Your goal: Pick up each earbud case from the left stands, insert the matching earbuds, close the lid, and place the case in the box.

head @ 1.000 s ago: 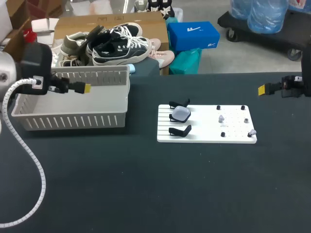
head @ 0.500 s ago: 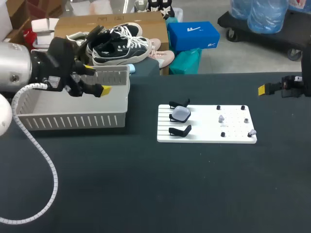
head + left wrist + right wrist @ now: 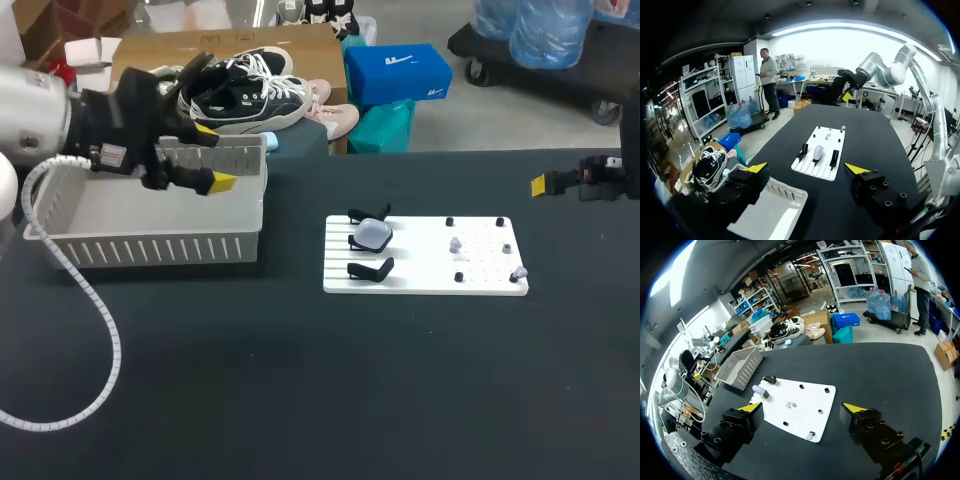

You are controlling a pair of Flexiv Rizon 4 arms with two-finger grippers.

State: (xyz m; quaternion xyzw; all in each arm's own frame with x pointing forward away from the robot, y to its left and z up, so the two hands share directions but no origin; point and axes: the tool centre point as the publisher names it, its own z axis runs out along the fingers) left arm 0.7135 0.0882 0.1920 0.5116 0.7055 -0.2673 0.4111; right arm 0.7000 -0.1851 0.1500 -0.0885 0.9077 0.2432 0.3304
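- The earbud case [image 3: 373, 234], pale grey and rounded, rests on the middle of three black stands [image 3: 369, 268] at the left end of a white board [image 3: 480, 285]. We cannot tell how its lid stands.
- The other two stands flank the case, one behind it and one in front, each just beside it.
- Two small pale earbuds [image 3: 456, 244] sit on the right part of the board, one near its middle and one at its front right corner. They are too small for us to tell more. Black pegs [image 3: 499, 221] dot the same part.
- The board lies flat on the dark table [image 3: 300, 400], around the middle.
- A pale slatted basket [image 3: 150, 248] stands at the table's back left, apart from the board.
- Our left gripper [image 3: 216, 156] hangs over the basket's right end, near its back rim. Its fingers are spread wide and hold nothing; its wrist view looks past them to the board and the case ahead.
- Our right gripper [image 3: 802, 407] is at the table's far right edge, well apart from the board. Its fingers are likewise released and hold nothing, and in its wrist view the board lies ahead of them, with the basket beyond.
- A white coiled cable [image 3: 85, 330] loops from our left arm down over the table's left side.
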